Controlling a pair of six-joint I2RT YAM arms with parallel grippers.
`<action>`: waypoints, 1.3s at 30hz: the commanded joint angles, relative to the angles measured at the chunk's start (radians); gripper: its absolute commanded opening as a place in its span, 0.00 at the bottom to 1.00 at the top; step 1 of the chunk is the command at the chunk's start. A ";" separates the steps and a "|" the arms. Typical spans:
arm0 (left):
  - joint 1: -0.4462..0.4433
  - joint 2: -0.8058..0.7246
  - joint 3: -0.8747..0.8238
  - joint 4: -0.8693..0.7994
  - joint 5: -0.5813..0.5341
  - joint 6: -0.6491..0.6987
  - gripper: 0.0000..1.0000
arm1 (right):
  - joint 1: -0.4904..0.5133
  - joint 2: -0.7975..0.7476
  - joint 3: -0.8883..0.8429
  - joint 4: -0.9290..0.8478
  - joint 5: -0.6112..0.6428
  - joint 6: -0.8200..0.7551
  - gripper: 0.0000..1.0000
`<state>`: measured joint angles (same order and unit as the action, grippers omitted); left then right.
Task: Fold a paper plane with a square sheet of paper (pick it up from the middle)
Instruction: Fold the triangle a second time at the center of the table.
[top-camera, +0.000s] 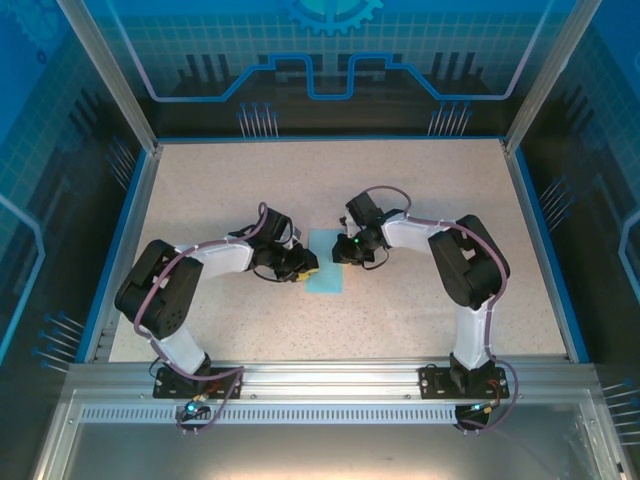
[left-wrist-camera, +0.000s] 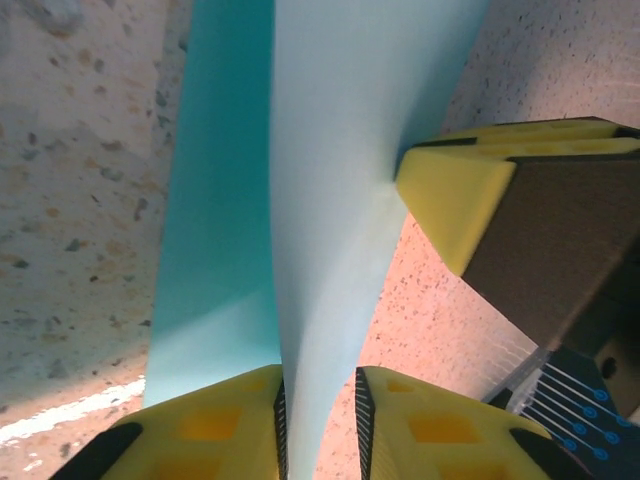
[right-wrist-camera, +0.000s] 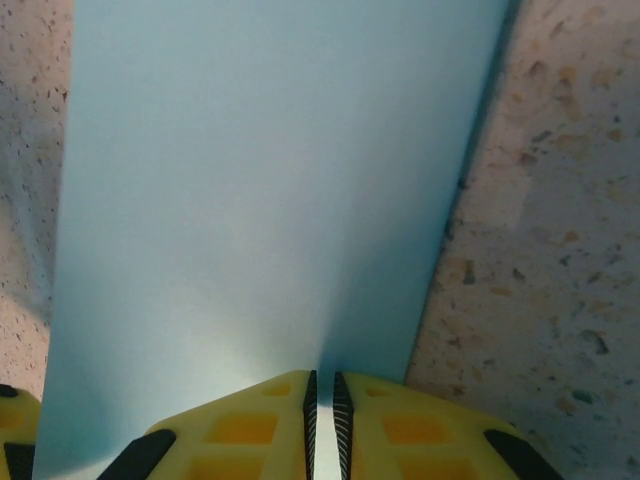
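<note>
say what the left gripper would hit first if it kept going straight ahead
The left gripper is opening around the sheet; past that, probably the right gripper, just beside its line, though depth is unclear.

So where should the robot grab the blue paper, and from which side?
Probably by its thin side edges, coming in low from the left and the right. The paper is floppy and bent up, so part of it sticks up to pinch. The right tool has its fingers part shut on the paper that way, while the left tool's fingers are opening.
</note>
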<state>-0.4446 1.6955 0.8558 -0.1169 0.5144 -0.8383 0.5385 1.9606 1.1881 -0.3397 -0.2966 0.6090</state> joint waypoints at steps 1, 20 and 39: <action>-0.008 -0.015 0.016 0.032 0.074 -0.024 0.30 | 0.011 0.037 0.006 -0.039 0.002 0.008 0.17; -0.019 0.069 0.058 0.183 0.097 -0.123 0.40 | -0.003 0.024 0.013 -0.027 -0.048 0.038 0.17; -0.019 0.133 0.088 0.180 0.042 -0.120 0.38 | -0.056 -0.254 -0.191 0.078 -0.085 -0.113 0.31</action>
<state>-0.4606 1.8183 0.9192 0.0616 0.5705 -0.9447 0.4835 1.7180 1.0199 -0.2802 -0.3519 0.5728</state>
